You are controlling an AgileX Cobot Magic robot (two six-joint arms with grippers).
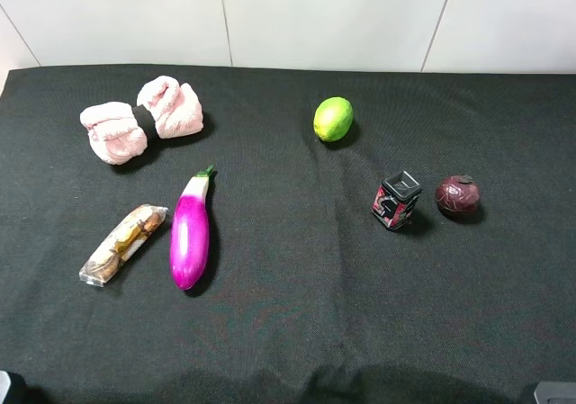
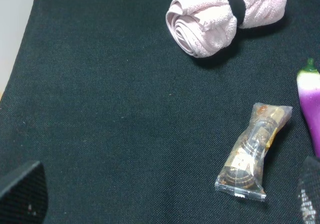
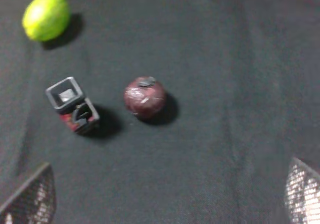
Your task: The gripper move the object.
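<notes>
Glossy magenta-purple, the eggplant (image 1: 191, 233) lies flat on the black cloth (image 1: 297, 314) in the left half of the table as the high camera sees it. Its long axis runs nearly front to back, leaning slightly: the green stem points to the far side and a little right, the rounded blunt end toward the near edge. The skin pales to whitish just below the stem and carries a bright highlight along its length. In the left wrist view only its stem end and a strip of purple show at the frame edge (image 2: 311, 104).

Just beside it on the left, roughly parallel and apart from it, lies a clear-wrapped snack packet (image 1: 124, 243). Farther back sit pink rolled towels (image 1: 142, 121) joined by a dark band. Well to the right are a green lime (image 1: 333, 119), a small black and red box (image 1: 396, 200) and a round maroon fruit (image 1: 457, 196) close beside it.

The left gripper (image 2: 165, 194) and the right gripper (image 3: 165, 194) each show only fingertips at the frame corners, spread wide, holding nothing, above the cloth.
</notes>
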